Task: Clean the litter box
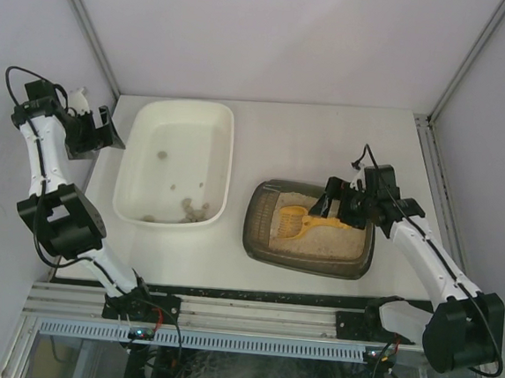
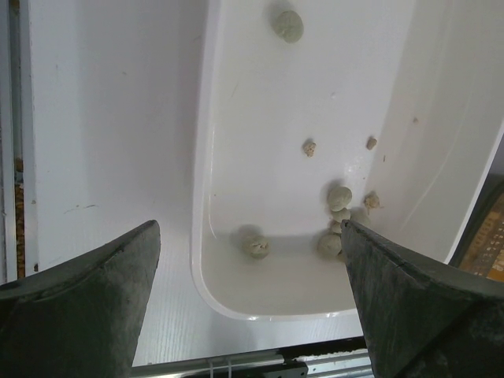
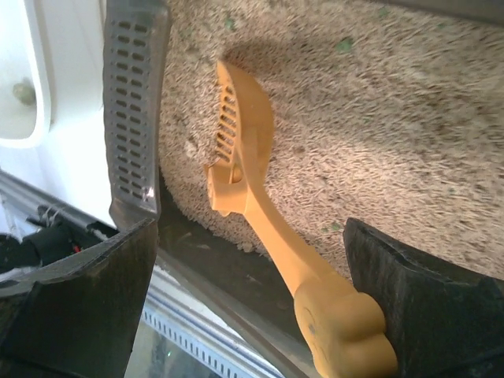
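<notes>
The dark grey-brown litter box point(image 1: 352, 267) with beige litter sits right of centre. A yellow slotted scoop point(image 1: 307, 222) lies in it on the litter, head to the left. My right gripper point(image 1: 344, 206) is wide open over the scoop's handle end. In the right wrist view the scoop point(image 3: 244, 150) rests on the litter point(image 3: 378, 118), and its handle knob lies between the jaws of the right gripper point(image 3: 250, 228), next to the right finger. My left gripper point(image 1: 107, 132) is open and empty beside the far left of the white tub point(image 1: 128, 178).
The white tub holds several grey clumps point(image 1: 193, 209), which also show in the left wrist view point(image 2: 337, 197) past the tub's rim point(image 2: 201, 197). The table's front rail runs just below the litter box wall point(image 3: 205, 260). Grey walls enclose the table.
</notes>
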